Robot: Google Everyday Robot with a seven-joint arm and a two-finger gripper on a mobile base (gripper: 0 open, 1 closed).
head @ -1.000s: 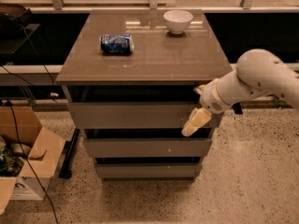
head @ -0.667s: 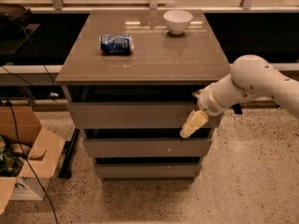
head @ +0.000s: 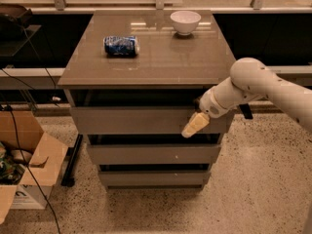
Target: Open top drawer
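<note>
Off the table's left edge, an open brown cardboard box (head: 29, 169) sits on the floor. On the glossy grey-brown table (head: 161, 67), a blue drinks can (head: 121, 46) lies on its side towards the left edge and a round white bowl (head: 185, 21) stands by the far edge. Under the front edge is the top drawer (head: 131, 120), a wide glossy grey-brown front panel with a dark gap above it; I judge it barely started. My cream-tipped gripper (head: 194, 126) sits against the panel's right end, below the front right corner; I cannot tell whether it is apart or together. The white arm (head: 263, 84) reaches in from the right, wrist angled down-left. Next I need purchase on the panel's edge, then a straight outward pull.
</note>
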